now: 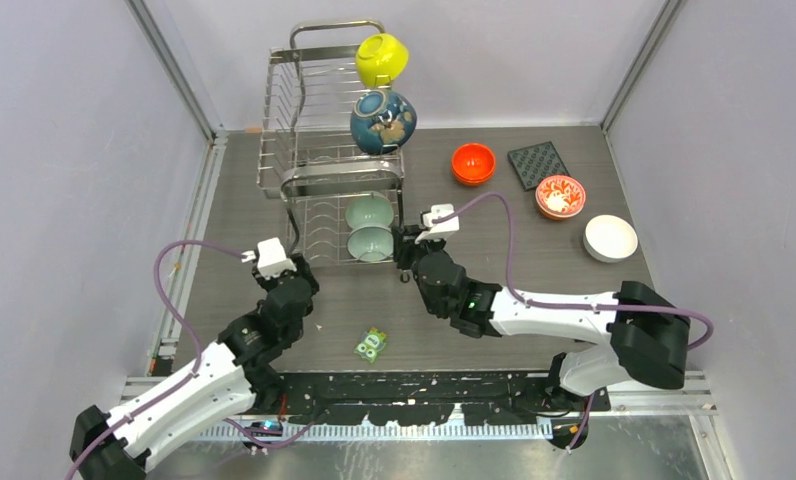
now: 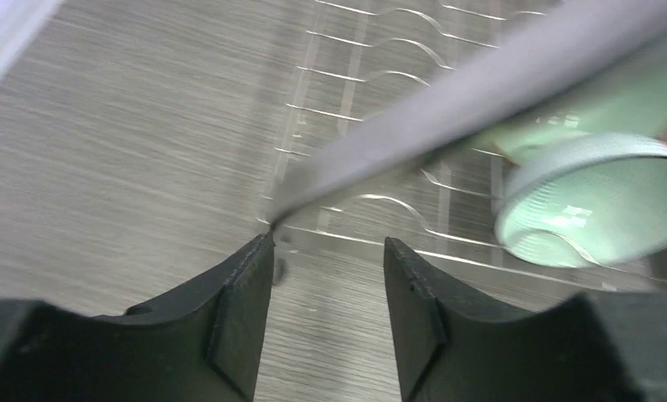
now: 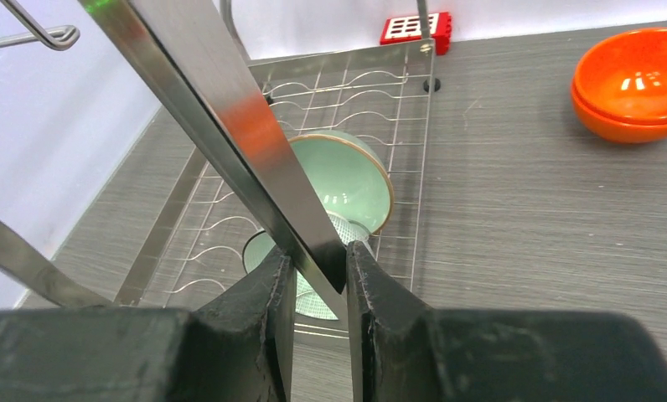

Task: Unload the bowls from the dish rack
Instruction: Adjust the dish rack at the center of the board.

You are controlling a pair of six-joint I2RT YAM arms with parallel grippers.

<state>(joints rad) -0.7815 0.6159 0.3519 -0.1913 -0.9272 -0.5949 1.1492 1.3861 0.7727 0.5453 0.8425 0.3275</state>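
Right gripper [image 3: 317, 255]: closed on a flat steel bar of the dish rack [image 1: 314, 110].
Left gripper [image 2: 328, 247]: jaws apart, holding nothing, at the rack's front left corner.
Dish rack: at the tabletop's far edge, left of the middle.
In rack: yellow-green bowl [image 1: 381, 58] and teal-blue bowl [image 1: 383, 121] on top, pale green bowls [image 1: 370, 228] below.
Out of rack: orange bowl [image 1: 473, 163], just right of the rack; flowered bowl [image 1: 559, 195] and white bowl [image 1: 610, 237], near the right edge.

Bright, even light from above, faint shadows. Glare spots sit on the orange bowl [image 3: 640, 79], upper right of the right wrist view. The left wrist view is motion-blurred; the rack bar [image 2: 481, 100] across it smears grey.
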